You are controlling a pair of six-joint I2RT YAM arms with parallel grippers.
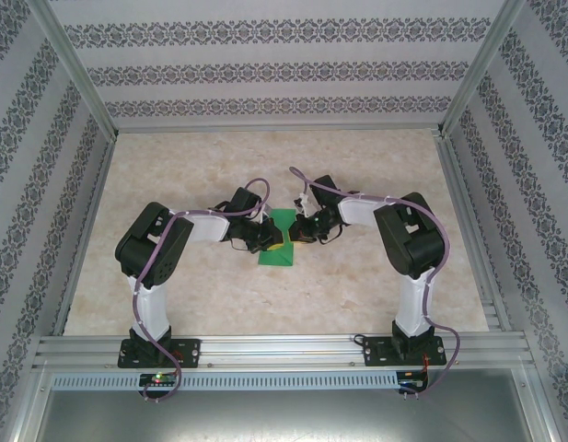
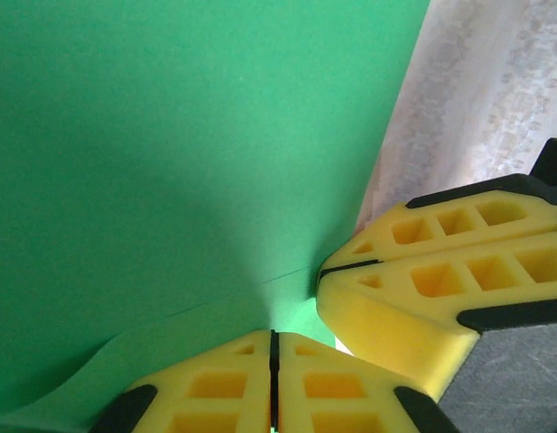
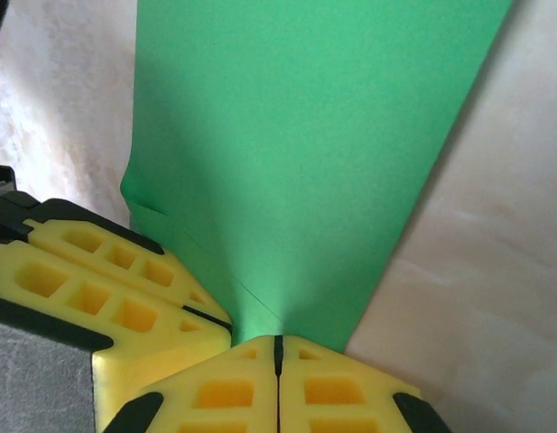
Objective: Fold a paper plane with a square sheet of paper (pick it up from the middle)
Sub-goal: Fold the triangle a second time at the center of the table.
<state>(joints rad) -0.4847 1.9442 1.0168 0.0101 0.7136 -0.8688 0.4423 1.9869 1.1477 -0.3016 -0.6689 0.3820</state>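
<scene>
Evidently the left gripper is slightly open and the right gripper is shut on the green paper near its middle; thin, light and floppy, it probably creases easily

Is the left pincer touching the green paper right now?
Touching. In the left wrist view, the left pincer, slightly open, touches the green paper, whose edge runs right into its fingertips.

Partly hidden from above by left gripper and right gripper: green paper. Cropped at the upper edge in both wrist views.
</scene>
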